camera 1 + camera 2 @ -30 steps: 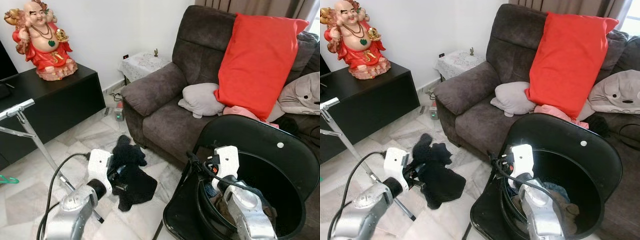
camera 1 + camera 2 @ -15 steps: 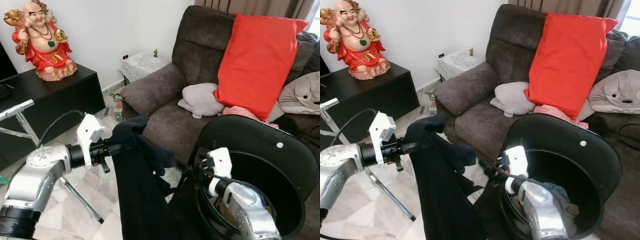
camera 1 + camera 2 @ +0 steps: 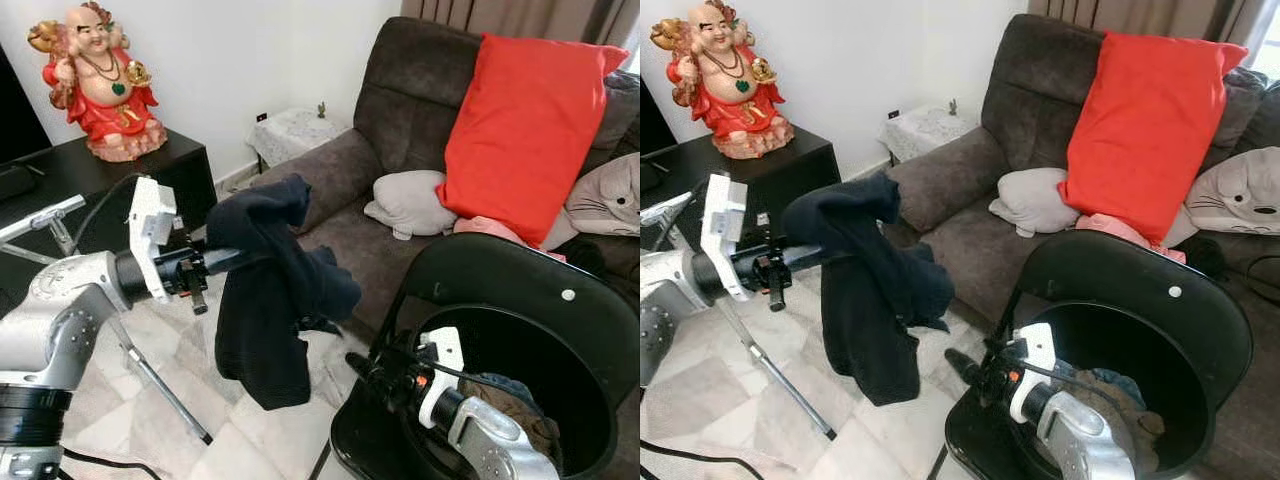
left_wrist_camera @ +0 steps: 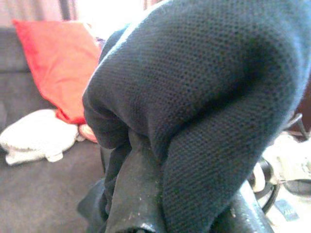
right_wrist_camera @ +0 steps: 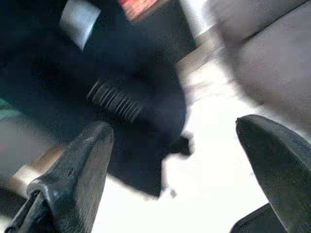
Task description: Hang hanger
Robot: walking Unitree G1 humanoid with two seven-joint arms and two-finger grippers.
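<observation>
Brown sofa [image 3: 340,190] is sitting behind your black bin [image 3: 530,340]. Your left gripper [image 3: 215,262] is clamping a dark garment [image 3: 265,300] above the floor, while your right gripper [image 5: 175,160], fingers apart, is hovering beside the bin.

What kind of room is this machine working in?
Most likely a home living room: a brown sofa with a red cushion, a black cabinet bearing a figurine, and a black laundry basket by the marble floor.
</observation>
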